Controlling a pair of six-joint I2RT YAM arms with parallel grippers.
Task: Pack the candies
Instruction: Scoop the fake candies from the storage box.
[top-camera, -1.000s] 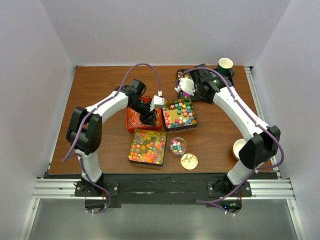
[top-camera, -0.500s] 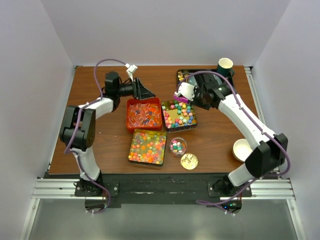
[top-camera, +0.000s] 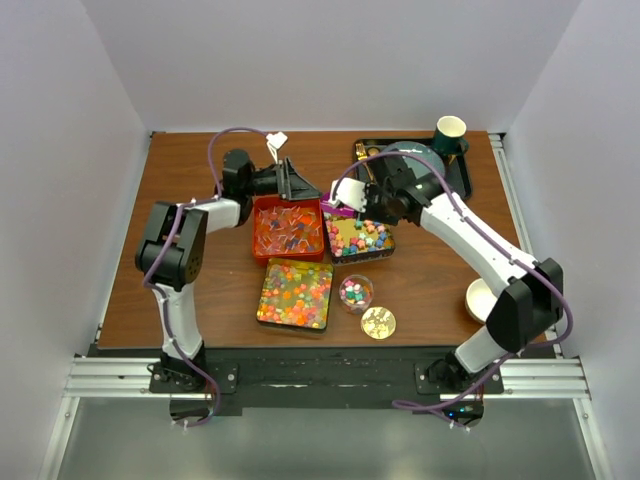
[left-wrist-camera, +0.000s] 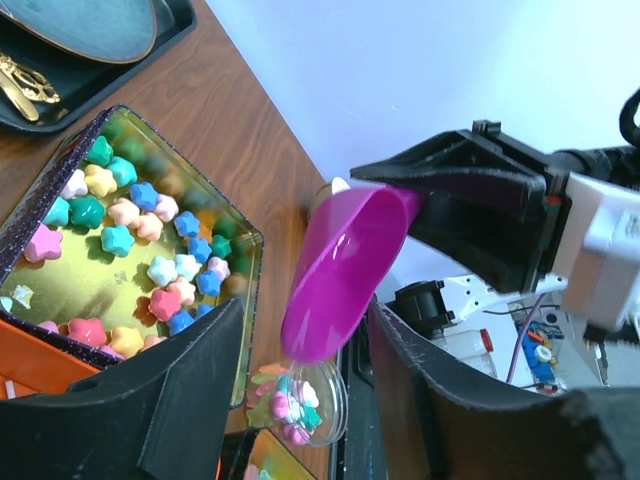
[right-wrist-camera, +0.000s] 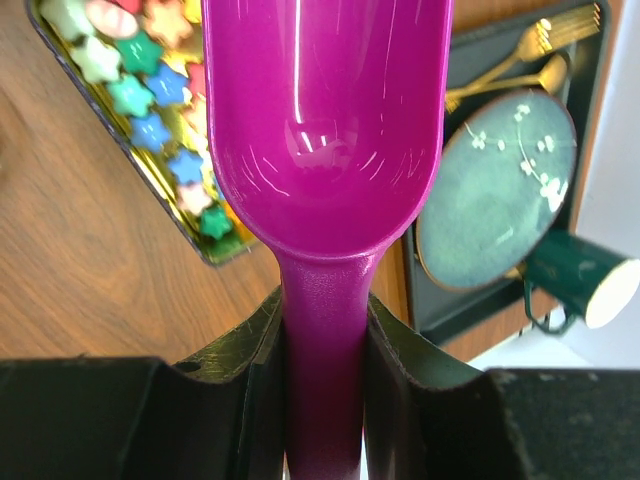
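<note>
Pastel star candies (top-camera: 362, 238) fill a gold tin (top-camera: 391, 244); round glossy candies (top-camera: 296, 293) fill a square tin in front. A small clear cup (top-camera: 355, 292) holds a few star candies. My right gripper (top-camera: 368, 200) is shut on the handle of an empty magenta scoop (right-wrist-camera: 325, 130), which hangs over the star tin's back left corner. The left gripper (top-camera: 298, 182) is open and empty over the red tray's back edge, pointing right at the scoop (left-wrist-camera: 345, 270), a short way from it. In the left wrist view the star candies (left-wrist-camera: 130, 230) lie left of its fingers.
A red tray (top-camera: 259, 236) of wrapped sweets sits left of the star tin. A black tray (top-camera: 459, 178) with a dark plate (right-wrist-camera: 497, 190), gold cutlery (right-wrist-camera: 510, 60) and a green cup (top-camera: 451, 131) stands at the back right. A gold lid (top-camera: 378, 322) and a white cup (top-camera: 480, 297) lie near the front.
My left gripper rose out of the red tray, swung to the back, then came right toward the scoop, opening wider. My right gripper carried the scoop left and forward over the star tin.
</note>
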